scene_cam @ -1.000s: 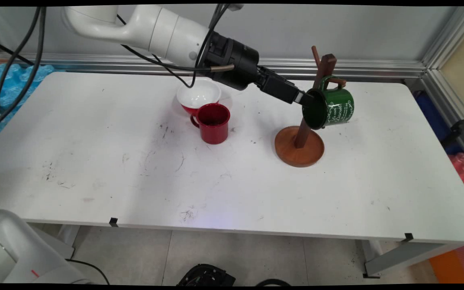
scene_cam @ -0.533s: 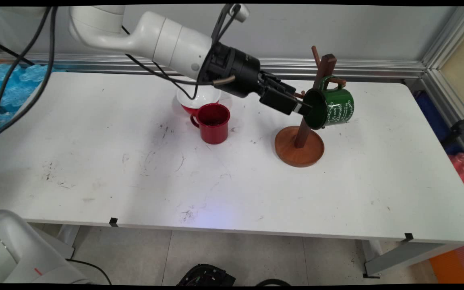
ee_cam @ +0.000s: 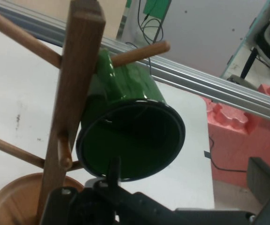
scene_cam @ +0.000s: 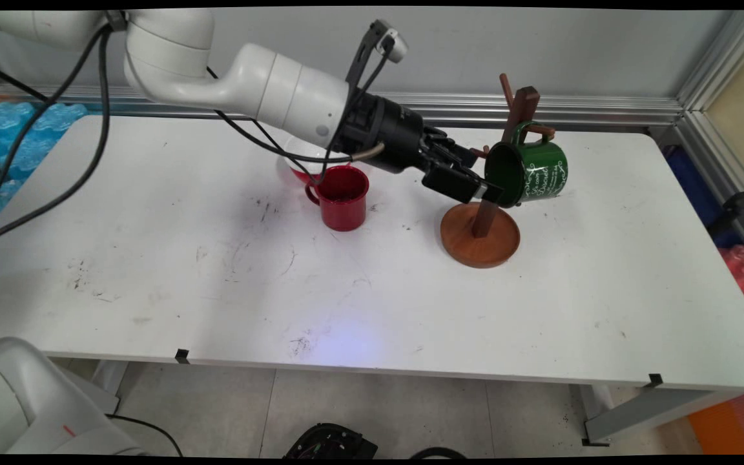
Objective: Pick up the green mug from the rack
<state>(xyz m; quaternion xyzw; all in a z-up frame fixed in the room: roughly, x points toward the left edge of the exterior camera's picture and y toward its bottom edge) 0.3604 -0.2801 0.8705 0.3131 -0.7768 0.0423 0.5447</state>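
The tool [scene_cam: 483, 188] stands just beside the green mug [scene_cam: 530, 171], at the lower left part of its rim as the main view shows it. The arm comes in from the upper left and slopes down toward the mug. The two fingers are spread apart, and I see nothing between them, so the tool has hold of nothing. In the hand view one finger rises far at the right side, well apart from the rest of the linkage, and a thin black part stands in front of the lower rim of the mug. Whether it touches the rim or only covers it in the picture, I cannot tell.

The green mug hangs by its handle on an upper peg [ee_cam: 139, 52] of the wooden mug stand [scene_cam: 480, 236]. It does not rest on the desk [scene_cam: 152, 271]. Its long axis lies nearly level, a little tilted. The dark open mouth turns toward the tool, and the bottom points away from it, to the right side of the desk. The handle is on the top side, around the peg, next to the upright post. So the mug lies ahead of the tool and a little above the line of the fingers, with the post of the stand close on the left of the mug in the hand view.

The round base of the stand sits on the desk below the mug. A red mug [scene_cam: 341, 197] stands upright on the desk under the black wrist of the arm, well apart from the stand.
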